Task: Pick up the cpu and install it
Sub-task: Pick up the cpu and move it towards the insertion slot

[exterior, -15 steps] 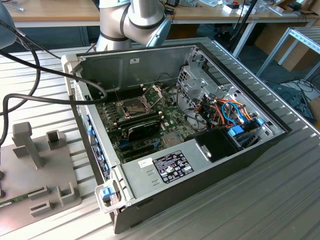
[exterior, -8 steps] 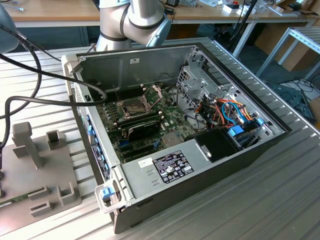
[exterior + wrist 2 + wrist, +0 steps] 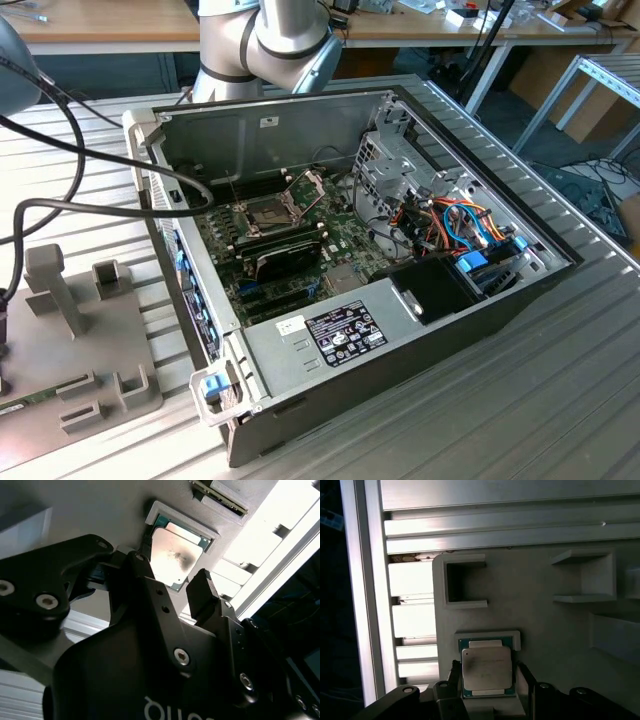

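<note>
A: Where is the cpu [image 3: 486, 672] right now?

B: It lies flat, metal lid up, in its shallow pocket [image 3: 487, 634] on the grey fixture plate [image 3: 110, 340]. That plate sits at the exterior view's left, outside the open computer case [image 3: 400, 350].

A: And the gripper [image 3: 489, 676]?

B: It hangs right over the chip with its jaws apart, one finger [image 3: 525, 677] on each side. Nothing is clamped. I can't tell whether a pad already brushes an edge.

A: What could go wrong from here?

B: The chip is thin and the pocket's rim sits close around it. If the fingers close off-centre or catch that rim, I'd expect the chip to tip, wedge in the pocket, or slip out of a shallow hold.

A: Anything further along?

B: The socket [image 3: 262, 212] on the green motherboard [image 3: 345, 250] stands open with its metal frame [image 3: 305, 183] hinged up, well apart from the plate. A chip gripped crooked or turned the wrong way would probably meet the socket's contacts unevenly, and those look easy to damage.
</note>
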Controlling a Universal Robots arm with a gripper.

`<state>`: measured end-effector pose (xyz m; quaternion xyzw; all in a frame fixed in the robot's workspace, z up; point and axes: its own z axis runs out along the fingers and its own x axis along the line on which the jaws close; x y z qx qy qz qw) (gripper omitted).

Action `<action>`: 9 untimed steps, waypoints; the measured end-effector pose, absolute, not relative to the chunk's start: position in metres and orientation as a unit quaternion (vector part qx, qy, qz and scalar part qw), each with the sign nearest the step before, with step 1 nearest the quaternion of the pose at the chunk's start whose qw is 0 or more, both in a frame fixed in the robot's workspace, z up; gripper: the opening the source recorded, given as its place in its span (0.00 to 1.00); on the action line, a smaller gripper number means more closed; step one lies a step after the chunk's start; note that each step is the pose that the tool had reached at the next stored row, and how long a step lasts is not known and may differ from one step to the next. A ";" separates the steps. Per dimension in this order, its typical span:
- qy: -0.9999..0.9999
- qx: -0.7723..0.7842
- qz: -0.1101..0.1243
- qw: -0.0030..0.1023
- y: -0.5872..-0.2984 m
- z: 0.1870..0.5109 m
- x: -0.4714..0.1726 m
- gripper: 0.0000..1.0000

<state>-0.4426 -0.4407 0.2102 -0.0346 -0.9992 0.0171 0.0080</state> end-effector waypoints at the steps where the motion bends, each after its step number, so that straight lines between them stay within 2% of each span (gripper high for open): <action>1: -0.999 -0.035 0.018 0.008 -0.441 0.210 -0.443 0.55; 9: -0.999 -0.035 0.019 0.009 -0.441 0.208 -0.443 0.55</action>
